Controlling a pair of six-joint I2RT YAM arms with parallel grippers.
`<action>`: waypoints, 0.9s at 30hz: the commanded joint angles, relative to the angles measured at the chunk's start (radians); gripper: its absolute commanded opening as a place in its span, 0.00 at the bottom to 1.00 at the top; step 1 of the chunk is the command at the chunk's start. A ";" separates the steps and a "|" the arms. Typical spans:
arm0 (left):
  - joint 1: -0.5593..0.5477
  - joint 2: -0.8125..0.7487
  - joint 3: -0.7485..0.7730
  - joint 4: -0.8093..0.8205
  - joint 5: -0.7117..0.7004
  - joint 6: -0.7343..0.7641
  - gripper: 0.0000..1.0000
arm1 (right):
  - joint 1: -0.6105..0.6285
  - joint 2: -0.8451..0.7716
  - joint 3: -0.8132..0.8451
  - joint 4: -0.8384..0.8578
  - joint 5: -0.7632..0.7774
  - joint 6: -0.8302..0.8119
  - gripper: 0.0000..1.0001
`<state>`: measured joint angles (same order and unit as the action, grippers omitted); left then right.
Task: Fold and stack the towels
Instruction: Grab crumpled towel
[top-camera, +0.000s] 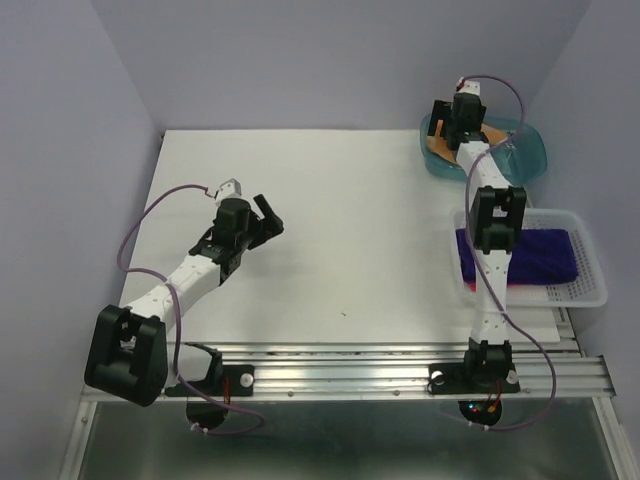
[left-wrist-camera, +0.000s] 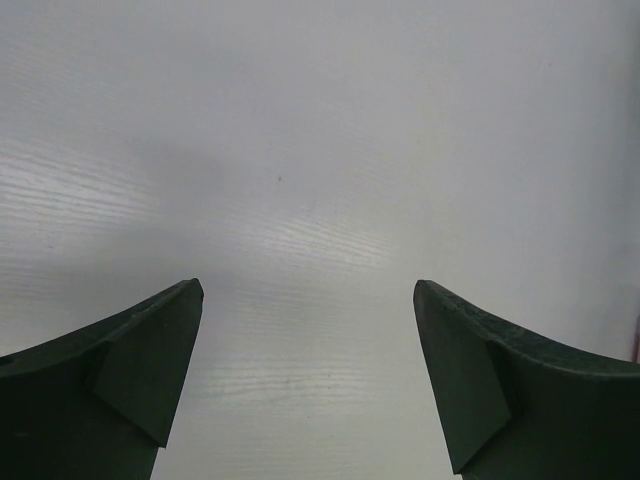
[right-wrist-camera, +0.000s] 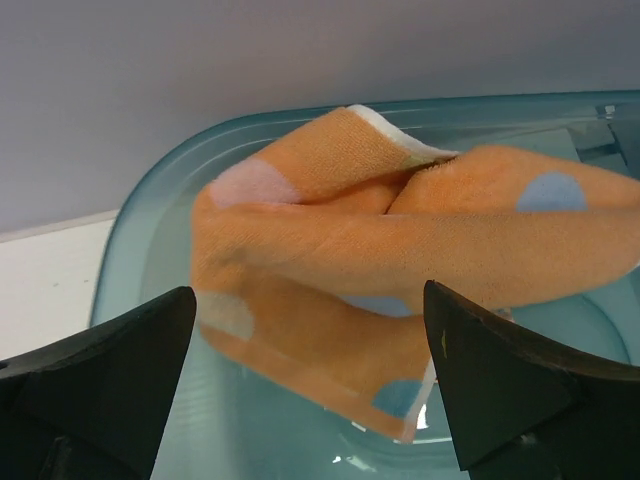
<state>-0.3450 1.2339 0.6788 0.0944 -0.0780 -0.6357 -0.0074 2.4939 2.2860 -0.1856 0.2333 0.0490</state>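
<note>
Right end effector (right-wrist-camera: 310, 293) — spread — over orange dotted towel (right-wrist-camera: 330, 240) in teal tub (right-wrist-camera: 130, 250); left end effector (left-wrist-camera: 308, 285) spread above counter (left-wrist-camera: 320, 120).

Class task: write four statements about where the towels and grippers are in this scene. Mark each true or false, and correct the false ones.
1. The orange dotted towel lies bunched inside the teal bin. True.
2. The right gripper is clamped shut on that towel. False: its jaws stand wide open, with the towel ahead of them and not gripped.
3. The purple towel lies in the white basket. True.
4. The left gripper is holding a towel. False: it is open and empty, over a bare part of the table.
</note>
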 joint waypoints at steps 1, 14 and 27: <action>0.000 0.010 0.062 0.007 -0.043 0.025 0.99 | -0.016 0.085 0.128 0.083 0.070 -0.038 1.00; 0.000 0.050 0.079 -0.010 -0.068 0.010 0.99 | -0.054 0.203 0.162 0.176 0.041 -0.150 0.62; -0.002 -0.031 0.047 0.014 -0.037 -0.007 0.99 | -0.039 -0.184 -0.281 0.323 0.024 -0.104 0.01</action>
<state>-0.3454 1.2736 0.7208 0.0765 -0.1192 -0.6365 -0.0582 2.5675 2.2005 -0.0383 0.2668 -0.0856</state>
